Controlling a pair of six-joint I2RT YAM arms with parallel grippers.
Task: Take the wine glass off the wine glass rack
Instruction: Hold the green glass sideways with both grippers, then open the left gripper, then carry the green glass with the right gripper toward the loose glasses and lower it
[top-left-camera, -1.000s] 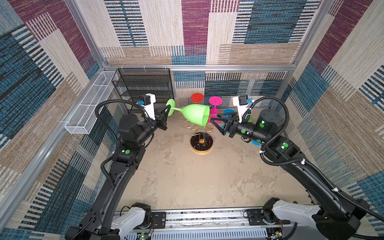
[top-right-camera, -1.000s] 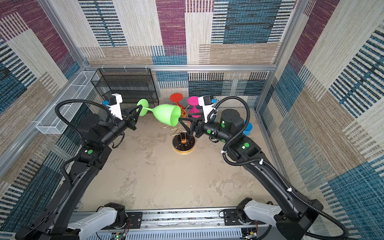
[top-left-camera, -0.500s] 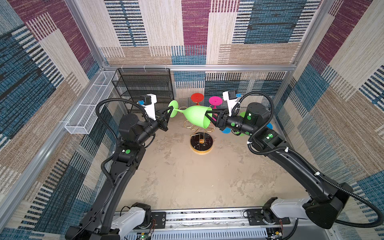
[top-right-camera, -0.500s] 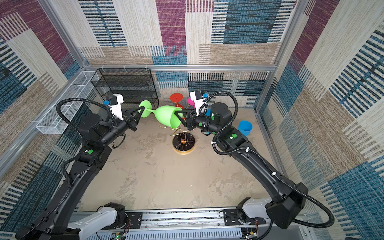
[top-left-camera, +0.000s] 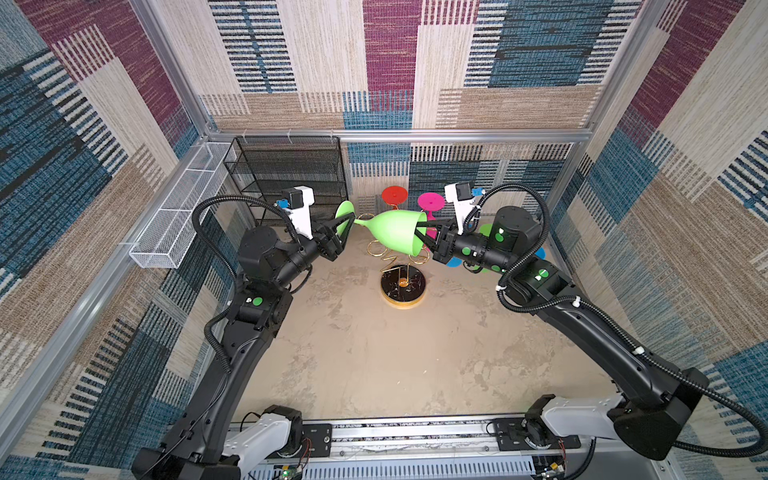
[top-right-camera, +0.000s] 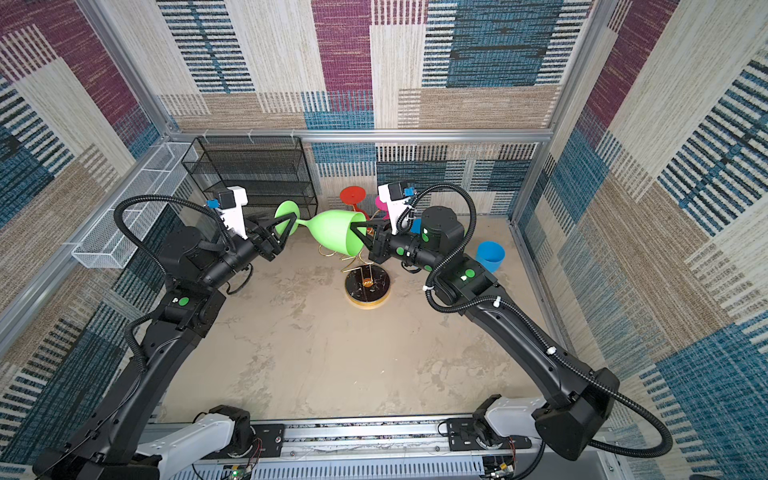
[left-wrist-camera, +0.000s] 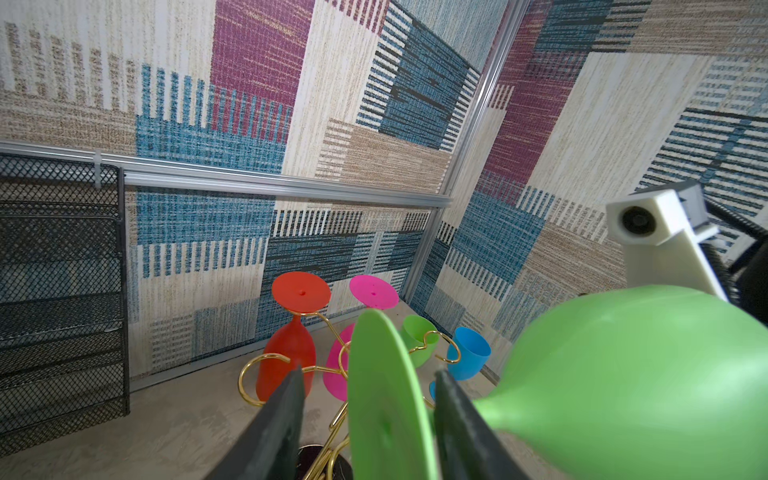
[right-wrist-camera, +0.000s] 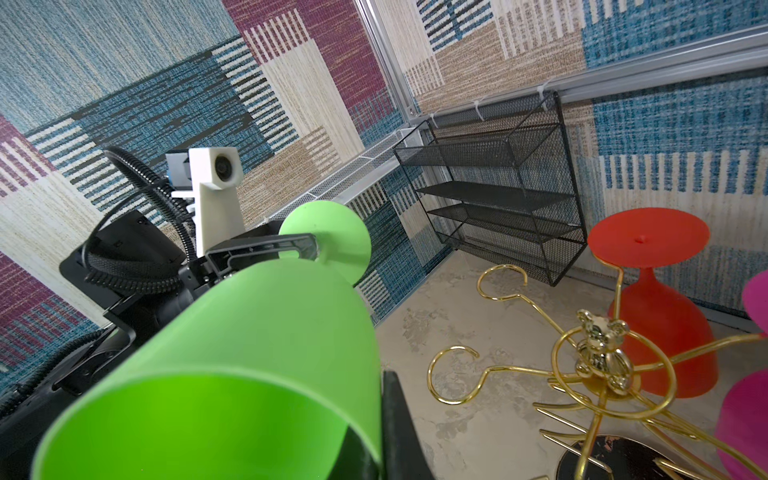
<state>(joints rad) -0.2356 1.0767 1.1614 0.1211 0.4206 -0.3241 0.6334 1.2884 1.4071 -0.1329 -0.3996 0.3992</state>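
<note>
Green plastic, the wine glass (top-left-camera: 395, 235) lies sideways in the air above the wine glass rack (top-left-camera: 403, 291), clear of its gold arms. We see the right gripper (top-left-camera: 420, 235) pinched on the bowl's rim, while the left gripper (top-left-camera: 347, 227) stands parted around the foot, with a clear gap on one side only. A red glass (top-left-camera: 394, 195) and a pink glass (top-left-camera: 430, 201) hang upside down on the rack's far arms. A blue cup (top-right-camera: 490, 255) stands near the side wall, a black mesh shelf (top-left-camera: 291, 174) at the back. A second green cup (left-wrist-camera: 419, 338) shows only partly.
</note>
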